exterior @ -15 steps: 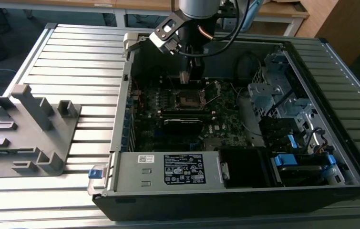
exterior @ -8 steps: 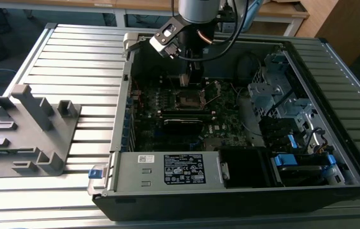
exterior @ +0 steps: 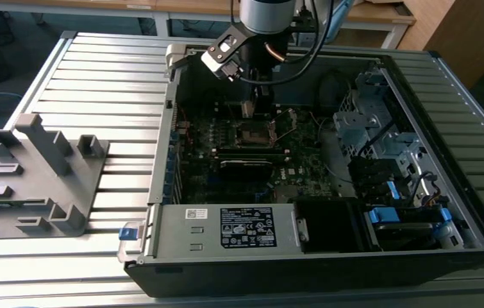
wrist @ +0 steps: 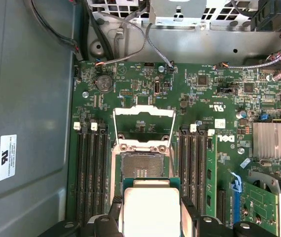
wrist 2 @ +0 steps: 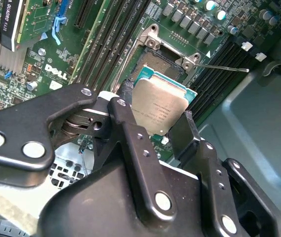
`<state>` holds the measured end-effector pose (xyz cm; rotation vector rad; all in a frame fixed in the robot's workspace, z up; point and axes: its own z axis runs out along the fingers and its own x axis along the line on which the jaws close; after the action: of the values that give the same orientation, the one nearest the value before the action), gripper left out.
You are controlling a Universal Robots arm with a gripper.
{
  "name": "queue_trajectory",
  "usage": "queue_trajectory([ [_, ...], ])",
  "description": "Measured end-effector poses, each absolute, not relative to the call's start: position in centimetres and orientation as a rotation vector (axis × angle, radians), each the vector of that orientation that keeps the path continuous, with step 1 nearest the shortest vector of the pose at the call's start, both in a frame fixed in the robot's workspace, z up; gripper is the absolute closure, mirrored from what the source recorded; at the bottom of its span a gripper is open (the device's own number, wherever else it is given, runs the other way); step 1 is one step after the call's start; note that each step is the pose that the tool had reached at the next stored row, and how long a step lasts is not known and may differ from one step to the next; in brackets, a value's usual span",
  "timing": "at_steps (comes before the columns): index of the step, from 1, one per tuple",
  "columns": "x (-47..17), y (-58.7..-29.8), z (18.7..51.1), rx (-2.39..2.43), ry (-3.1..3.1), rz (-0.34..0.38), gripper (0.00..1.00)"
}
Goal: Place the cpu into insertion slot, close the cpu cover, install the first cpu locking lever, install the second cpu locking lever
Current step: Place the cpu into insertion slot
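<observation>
**A:** Second wrist view: why is the small flat square grey-topped cpu [wrist 2: 160, 106] pinched by its edges?

**B:** Probably to keep its underside free. The black two-fingered hand [wrist 2: 156, 113] is clamped on it, hanging above the board.

**A:** And the square silver-rimmed insertion slot [wrist 2: 162, 61]?

**B:** Just beyond the chip, bare and not touching it. In the first wrist view the thin silver cpu cover [wrist: 144, 110] stands flipped back, leaving the socket open.
</observation>
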<state>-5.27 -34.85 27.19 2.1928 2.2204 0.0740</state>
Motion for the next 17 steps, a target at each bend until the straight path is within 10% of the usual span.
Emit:
queue_trajectory([
  [17,-5.27,-34.86,26.52,2.193,2.220,0.074,0.46],
])
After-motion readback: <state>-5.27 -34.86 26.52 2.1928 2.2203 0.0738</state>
